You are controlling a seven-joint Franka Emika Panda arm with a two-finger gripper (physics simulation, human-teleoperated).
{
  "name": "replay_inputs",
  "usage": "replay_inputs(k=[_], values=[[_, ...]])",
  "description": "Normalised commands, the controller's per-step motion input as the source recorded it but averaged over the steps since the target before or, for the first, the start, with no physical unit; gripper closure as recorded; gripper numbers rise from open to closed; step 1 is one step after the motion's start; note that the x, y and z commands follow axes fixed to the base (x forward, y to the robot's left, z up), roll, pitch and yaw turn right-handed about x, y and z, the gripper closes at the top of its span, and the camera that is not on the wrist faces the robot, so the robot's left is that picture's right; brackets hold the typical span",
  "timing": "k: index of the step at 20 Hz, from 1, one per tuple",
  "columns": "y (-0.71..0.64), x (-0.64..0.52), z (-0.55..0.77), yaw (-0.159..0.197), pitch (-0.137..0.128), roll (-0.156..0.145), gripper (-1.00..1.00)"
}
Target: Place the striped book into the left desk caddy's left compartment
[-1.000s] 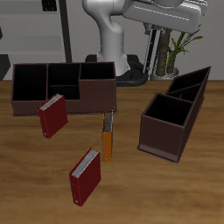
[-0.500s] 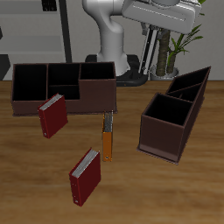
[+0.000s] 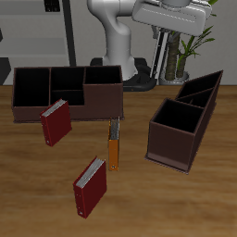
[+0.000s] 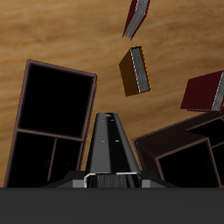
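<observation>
While the jaws clench the striped book (image 4: 109, 144), the left desk caddy (image 3: 172, 146) lies below them.

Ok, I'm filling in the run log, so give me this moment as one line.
phase: carrying | striped book: off table, grasped | left desk caddy: book not in it

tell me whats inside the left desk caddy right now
Nothing shows inside the left desk caddy. Its square box section looks empty in the exterior view, and the wrist view shows only dark interiors. The floors of the slanted sections are partly hidden by their walls.
</observation>
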Motion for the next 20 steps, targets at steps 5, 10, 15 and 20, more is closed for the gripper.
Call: replay_inputs(k=[5, 10, 15, 20], values=[[0.27, -0.32, -0.23, -0.013, 0.001, 0.076, 1.00], [0.14, -0.31, -0.16, -0.006, -0.032, 0.020, 1.00], [0.27, -0.40, -0.20, 0.017, -0.009, 0.097, 1.00], [0.18, -0.30, -0.15, -0.004, 0.019, 0.061, 1.00]])
